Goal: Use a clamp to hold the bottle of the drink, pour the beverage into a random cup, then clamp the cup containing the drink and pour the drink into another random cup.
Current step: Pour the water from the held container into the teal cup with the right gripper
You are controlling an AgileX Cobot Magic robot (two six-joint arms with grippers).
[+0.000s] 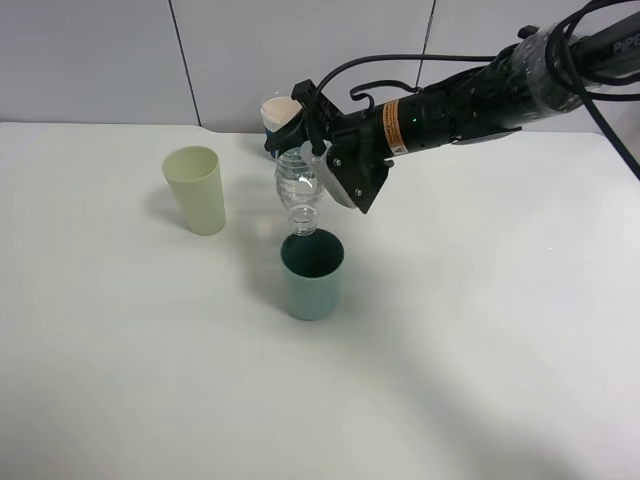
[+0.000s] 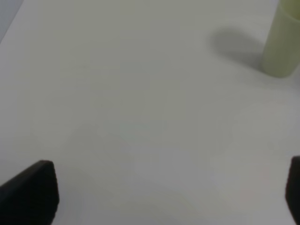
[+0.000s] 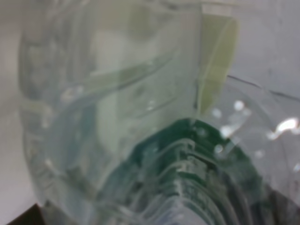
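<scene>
Right gripper [image 1: 312,155], reaching in from the upper right of the high view, is clamped on the clear bottle [image 1: 297,185]. I see the bottle upside down just above centre, its mouth right over the open teal cup [image 1: 313,285] in the middle. A pale green cup [image 1: 196,190] stands upright to the left, well apart, and a white cup [image 1: 277,110] sits behind the bottle. My left gripper [image 2: 171,197] hangs over the white table [image 2: 140,93], fingers [image 2: 33,192] spread wide.
</scene>
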